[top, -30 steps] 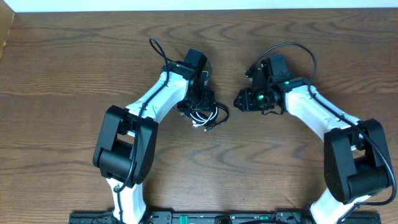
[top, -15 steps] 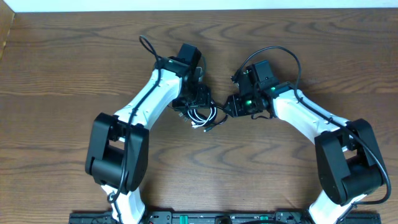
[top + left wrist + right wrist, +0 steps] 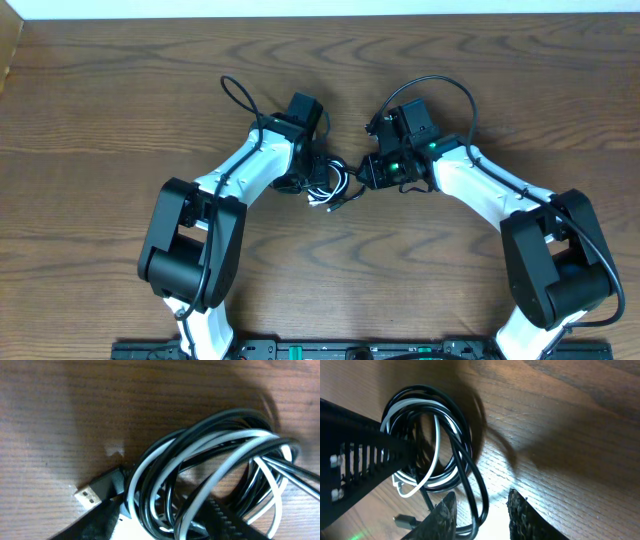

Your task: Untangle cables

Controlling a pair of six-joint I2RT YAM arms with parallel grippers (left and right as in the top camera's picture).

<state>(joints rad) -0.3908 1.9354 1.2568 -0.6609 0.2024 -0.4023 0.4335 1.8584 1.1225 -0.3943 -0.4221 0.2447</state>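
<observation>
The cables lie in 1 tangled coil on the desk, between the 2 arms. The left end effector is set low over the coil with several strands between its fingers, presumably to anchor the bundle. They are not yet clamped. The right end effector is held part-open astride 1 black loop at the coil's edge, with nothing gripped, apparently so that this loop can be drawn out. 1 USB plug lies free on the desk.

Dark wood-grain table with white strip beyond.
</observation>
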